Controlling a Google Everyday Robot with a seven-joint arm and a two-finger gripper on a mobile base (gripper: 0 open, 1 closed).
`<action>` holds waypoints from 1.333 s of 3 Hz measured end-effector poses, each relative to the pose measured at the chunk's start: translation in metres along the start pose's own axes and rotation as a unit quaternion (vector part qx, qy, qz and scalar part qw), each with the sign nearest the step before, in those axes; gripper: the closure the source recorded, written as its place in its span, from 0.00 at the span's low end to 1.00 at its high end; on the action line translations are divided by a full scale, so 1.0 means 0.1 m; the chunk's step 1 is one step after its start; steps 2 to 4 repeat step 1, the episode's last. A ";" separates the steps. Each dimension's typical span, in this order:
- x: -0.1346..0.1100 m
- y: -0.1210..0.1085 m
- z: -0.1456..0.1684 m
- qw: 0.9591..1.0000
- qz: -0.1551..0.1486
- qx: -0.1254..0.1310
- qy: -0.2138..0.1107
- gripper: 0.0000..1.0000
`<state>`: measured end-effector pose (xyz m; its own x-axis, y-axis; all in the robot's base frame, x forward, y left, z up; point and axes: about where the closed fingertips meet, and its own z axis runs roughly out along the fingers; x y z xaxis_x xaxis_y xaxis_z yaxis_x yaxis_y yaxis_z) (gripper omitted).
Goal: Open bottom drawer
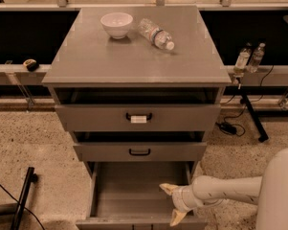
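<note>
The bottom drawer point(134, 195) of the grey cabinet stands pulled out, its empty inside showing; its front sits at the frame's lower edge and its handle is partly in view. My gripper point(173, 204) is over the drawer's right side, just inside its front. Its two pale fingers point(168, 189) are spread apart with nothing between them. My white arm point(229, 191) reaches in from the right.
The middle drawer point(139, 152) and the top drawer point(138, 118) with a white label on its handle are slightly ajar. A white bowl point(116, 24) and a lying plastic bottle point(155, 33) are on the cabinet top. Cables and a stand foot point(251, 123) lie to the right.
</note>
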<state>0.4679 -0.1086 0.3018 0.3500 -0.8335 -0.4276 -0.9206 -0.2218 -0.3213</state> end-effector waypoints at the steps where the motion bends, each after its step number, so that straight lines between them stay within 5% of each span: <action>1: 0.00 0.00 0.00 1.000 0.000 0.000 0.000 0.00; 4: 0.00 0.00 0.00 1.000 0.000 0.000 0.000 0.00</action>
